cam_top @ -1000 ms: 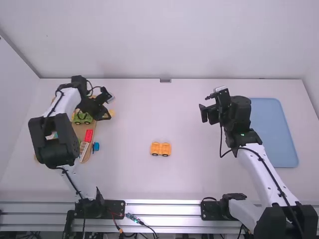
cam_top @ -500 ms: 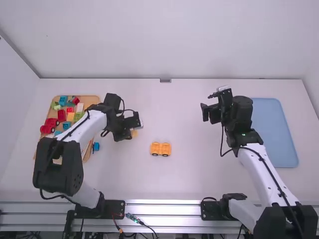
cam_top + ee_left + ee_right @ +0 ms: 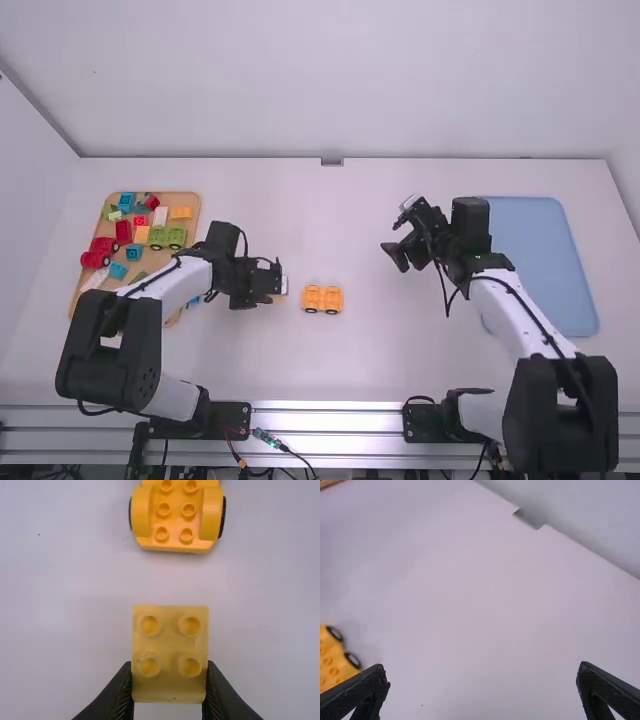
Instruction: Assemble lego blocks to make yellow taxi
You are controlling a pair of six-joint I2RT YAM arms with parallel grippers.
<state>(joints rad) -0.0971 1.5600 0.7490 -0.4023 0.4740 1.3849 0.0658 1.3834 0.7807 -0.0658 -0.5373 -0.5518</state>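
Observation:
On the table's middle stands the orange-yellow wheeled car base [image 3: 322,299], studs up. Just left of it, my left gripper [image 3: 279,296] is above the table. In the left wrist view my left gripper [image 3: 170,687] is shut on a yellow two-by-two-stud block [image 3: 170,650], apart from the car base [image 3: 175,517]. To the right of the base and farther from the camera, my right gripper [image 3: 393,250] hangs over the table. The right wrist view has my right gripper [image 3: 482,680] open and nothing between its fingers, with the car base [image 3: 332,660] at the left edge.
A wooden tray [image 3: 186,205] at the left holds several coloured blocks, among them a green wheeled piece [image 3: 167,238] and an orange block [image 3: 181,213]. A blue block lies beside the tray, partly behind the left arm. A blue tray [image 3: 550,260] lies at the right.
My left gripper has come from over the wooden tray rightward and nearer the camera, carrying the yellow block to the car base. The right gripper has shifted slightly left and nearer the camera.

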